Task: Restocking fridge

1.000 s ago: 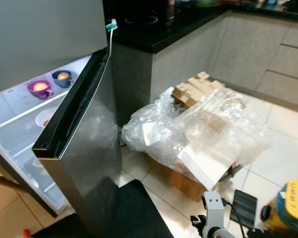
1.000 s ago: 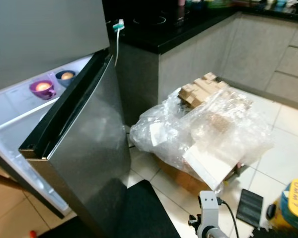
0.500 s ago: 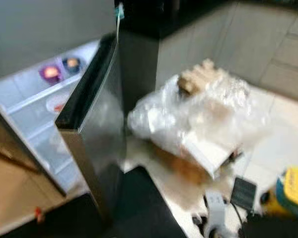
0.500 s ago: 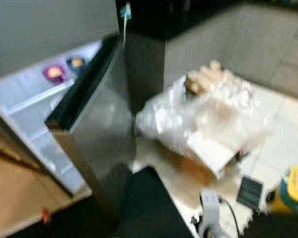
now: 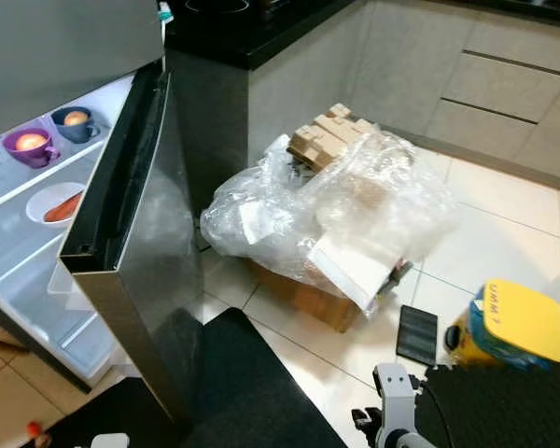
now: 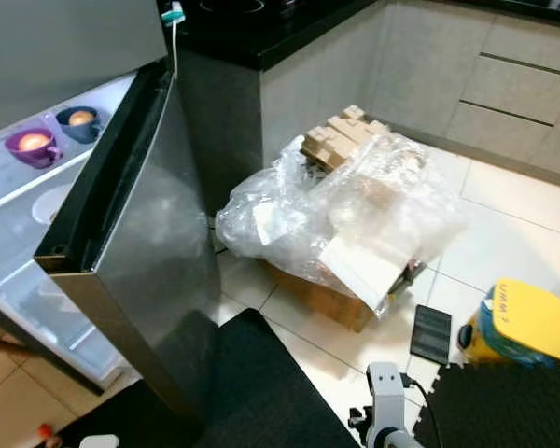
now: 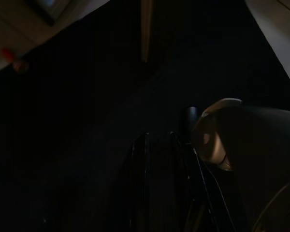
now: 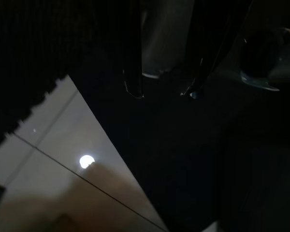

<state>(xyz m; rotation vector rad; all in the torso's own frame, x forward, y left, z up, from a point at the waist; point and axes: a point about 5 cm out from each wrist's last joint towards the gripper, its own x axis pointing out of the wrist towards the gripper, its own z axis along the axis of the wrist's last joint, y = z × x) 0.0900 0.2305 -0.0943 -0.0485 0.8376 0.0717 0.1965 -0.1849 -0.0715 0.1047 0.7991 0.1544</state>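
The fridge [image 5: 37, 215] stands open at my left, its steel door [image 5: 145, 271] swung out toward me. On its lit shelves sit a purple cup [image 5: 28, 146] and a blue cup [image 5: 73, 119], each with something orange inside, and below them a white bowl [image 5: 54, 203] holding a reddish item. My left gripper [image 7: 159, 140] hangs in deep shade over a dark mat. My right gripper [image 8: 163, 92] hangs low above the edge of a dark mat and pale floor tiles, with a pale shape between its prongs that is too dark to identify.
A cardboard box under crumpled clear plastic [image 5: 331, 210] sits on the tiled floor right of the door. A yellow-lidded container [image 5: 518, 322] and a small black slab [image 5: 417, 334] lie further right. A black mat [image 5: 247, 392] is at my feet, and grey cabinets [image 5: 485, 75] are behind.
The whole picture has shifted and sharpened after a blurred moment, so the camera moved. More floor and the yellow-lidded container now show. Nothing in the scene itself has visibly moved.
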